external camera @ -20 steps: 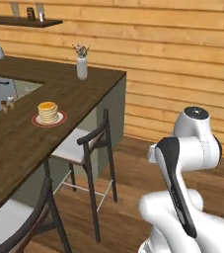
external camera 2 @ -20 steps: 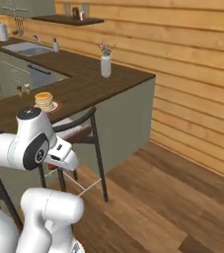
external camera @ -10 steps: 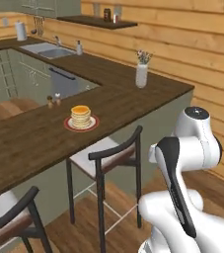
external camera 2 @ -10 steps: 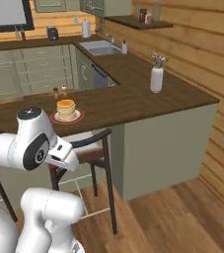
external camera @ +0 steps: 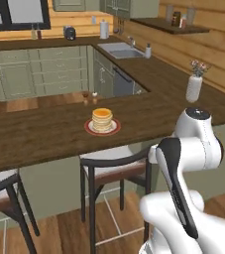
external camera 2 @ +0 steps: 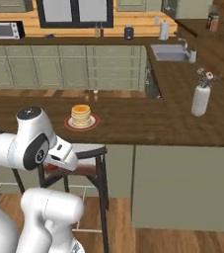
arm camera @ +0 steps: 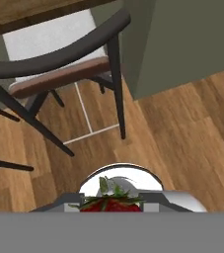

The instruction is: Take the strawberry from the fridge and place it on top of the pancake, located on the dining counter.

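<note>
Driven nearer, pancake [external camera: 102,119] stacked on red-rimmed plate [external camera: 90,129].

The base has swung left, so the pancake [external camera: 102,119] on the dining counter [external camera: 44,131] now sits straight ahead.

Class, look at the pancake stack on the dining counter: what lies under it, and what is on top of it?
Under the pancake is a red-rimmed plate; the plate's middle is covered. Nothing sits on top.

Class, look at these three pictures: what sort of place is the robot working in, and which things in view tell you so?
A home kitchen, rendered rather than real. The clues: a sink set in the far countertop, a microwave above green cabinets, and a dining counter with stools, holding a plate of pancakes.
</note>
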